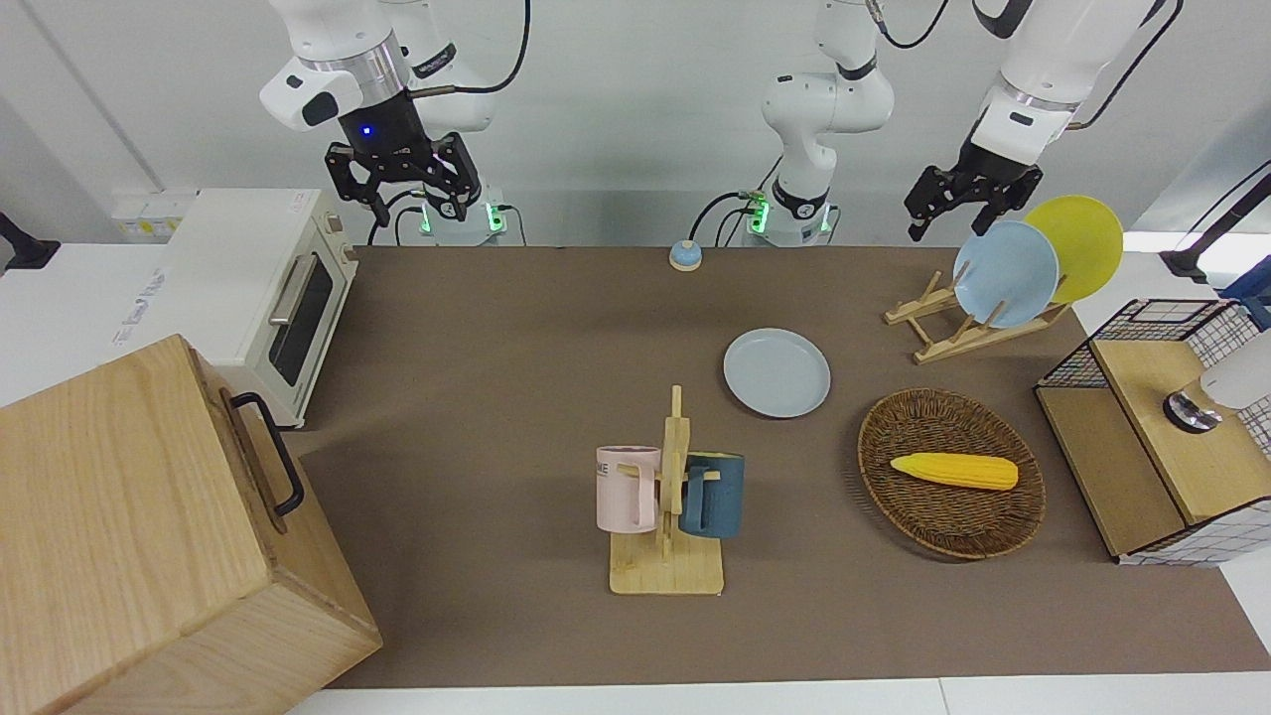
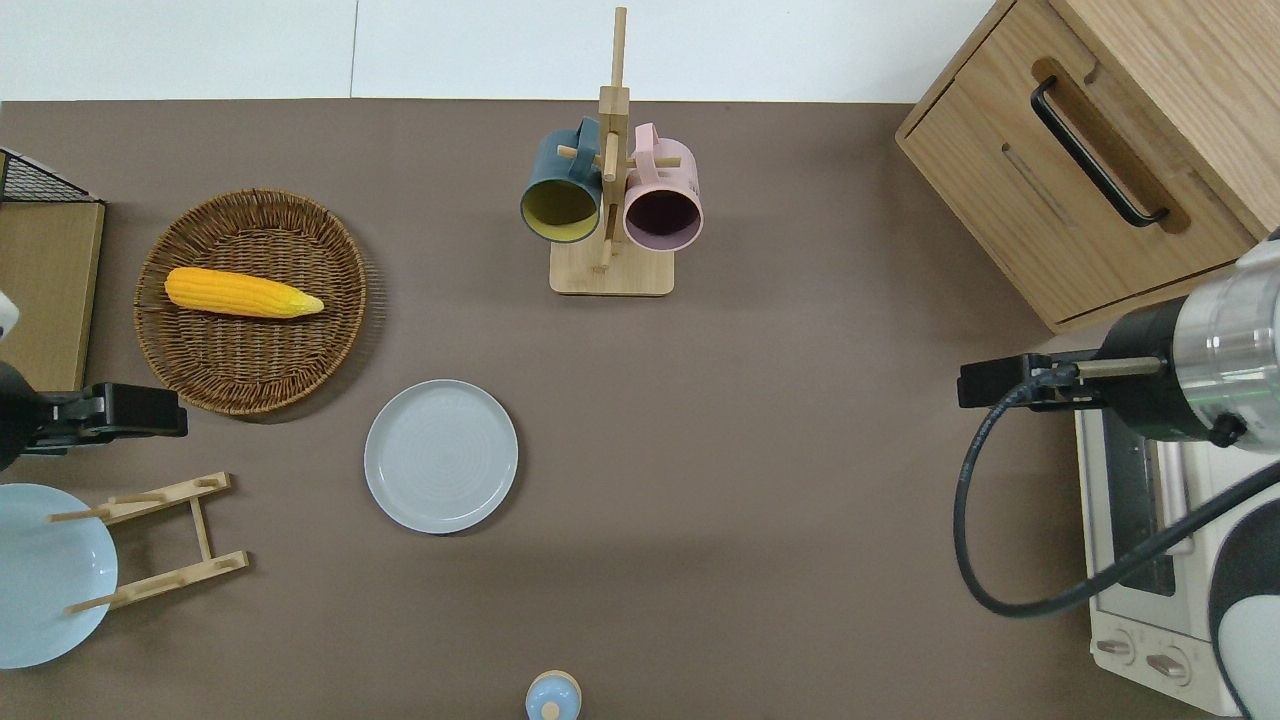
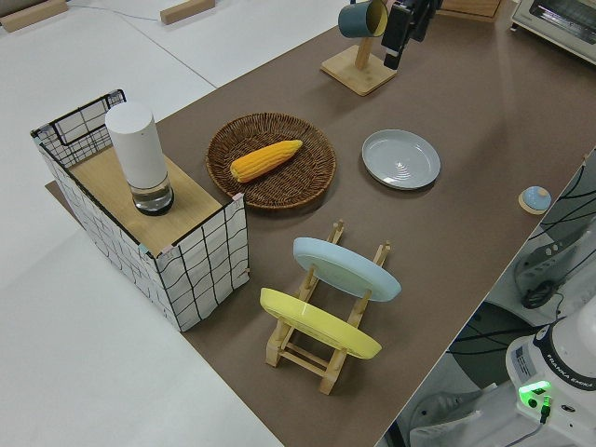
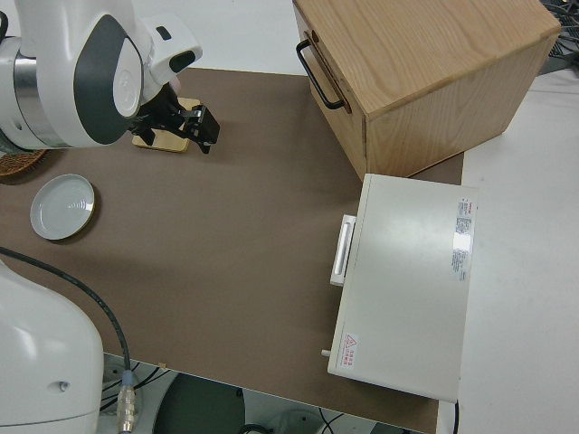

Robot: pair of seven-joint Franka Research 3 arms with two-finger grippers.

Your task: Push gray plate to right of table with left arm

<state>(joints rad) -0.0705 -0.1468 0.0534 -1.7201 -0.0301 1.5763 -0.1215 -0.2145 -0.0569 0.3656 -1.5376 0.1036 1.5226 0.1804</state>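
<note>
In the middle of the table (image 2: 800,500) lies the gray plate (image 2: 441,456), flat and untouched, with the wicker basket (image 2: 252,300) at its ten o'clock in the overhead view. The left gripper (image 1: 966,199), fingers spread apart, hangs well apart from it over the dish rack (image 2: 150,540). The right arm is parked. Coming down, I reckon it could clip the racked blue plate (image 1: 1006,273), or ride over the gray plate's low rim
</note>
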